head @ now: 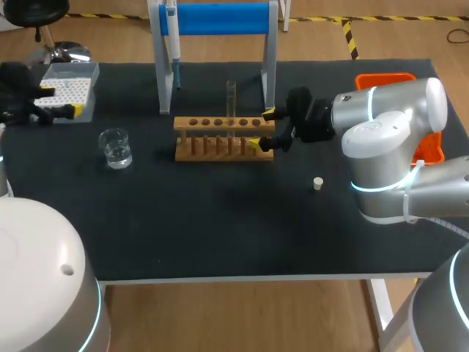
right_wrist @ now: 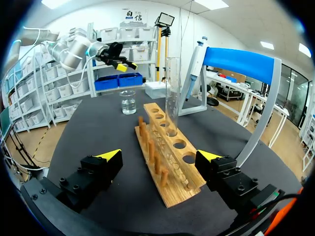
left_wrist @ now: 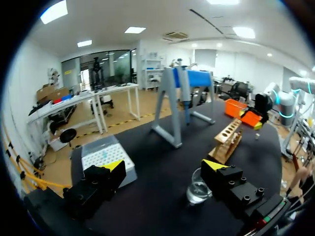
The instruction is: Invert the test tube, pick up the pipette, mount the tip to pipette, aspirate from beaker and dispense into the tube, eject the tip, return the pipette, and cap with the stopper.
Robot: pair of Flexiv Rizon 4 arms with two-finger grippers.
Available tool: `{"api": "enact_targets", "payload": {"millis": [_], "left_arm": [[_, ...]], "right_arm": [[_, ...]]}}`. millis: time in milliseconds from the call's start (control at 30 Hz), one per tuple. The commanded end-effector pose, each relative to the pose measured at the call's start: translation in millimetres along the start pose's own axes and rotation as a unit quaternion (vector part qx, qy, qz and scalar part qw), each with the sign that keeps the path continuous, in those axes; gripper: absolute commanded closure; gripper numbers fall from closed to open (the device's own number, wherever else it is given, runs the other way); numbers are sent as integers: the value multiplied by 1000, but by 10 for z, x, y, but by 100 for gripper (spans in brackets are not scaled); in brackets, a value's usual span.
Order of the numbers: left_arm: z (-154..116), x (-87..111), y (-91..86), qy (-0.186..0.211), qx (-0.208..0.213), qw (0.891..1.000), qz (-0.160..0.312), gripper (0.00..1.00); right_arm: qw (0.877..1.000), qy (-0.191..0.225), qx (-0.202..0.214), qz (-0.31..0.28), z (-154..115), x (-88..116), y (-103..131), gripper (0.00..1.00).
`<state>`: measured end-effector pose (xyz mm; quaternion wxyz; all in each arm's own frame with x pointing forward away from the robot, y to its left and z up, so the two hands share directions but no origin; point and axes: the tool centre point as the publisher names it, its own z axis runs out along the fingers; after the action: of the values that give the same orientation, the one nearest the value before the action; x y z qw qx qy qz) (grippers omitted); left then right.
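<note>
Black mat over the table (head: 220, 227), wooden test tube rack (head: 212, 123) in the middle of it. My right gripper (right_wrist: 160, 156) is open, with its fingers spread wide either side of the rack's near end and nothing held. The test tube (right_wrist: 172, 93) stands upright in one of the rack's holes, straight ahead of that gripper down the rack's length, long axis vertical. Its top end looks open to me, so I'd guess it's mouth up, not 100% sure tho. My left gripper (head: 58, 100) is open too, well off by the tip box (head: 73, 82), beaker (head: 116, 149) near it. So for the tube the right arm is way nearer. The pipette (head: 171, 33) hangs on the blue stand (head: 220, 18) behind the rack, and the stopper (head: 318, 183) lies loose on the mat
</note>
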<state>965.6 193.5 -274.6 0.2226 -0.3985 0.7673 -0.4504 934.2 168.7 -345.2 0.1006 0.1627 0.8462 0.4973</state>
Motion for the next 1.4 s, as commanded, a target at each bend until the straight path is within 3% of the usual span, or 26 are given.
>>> {"api": "enact_targets", "payload": {"millis": [33, 433, 1400], "left_arm": [[-118, -24, -2, -49, -13, 999, -12, 0], [-249, -313, 181, -105, -37, 993, -46, 0], [-264, -323, 197, -118, -46, 990, -56, 0]], "right_arm": [[1000, 0, 0, 0, -2, 0, -3, 0], [1000, 0, 0, 0, -2, 0, -3, 0], [1000, 0, 0, 0, -2, 0, -3, 0]]}}
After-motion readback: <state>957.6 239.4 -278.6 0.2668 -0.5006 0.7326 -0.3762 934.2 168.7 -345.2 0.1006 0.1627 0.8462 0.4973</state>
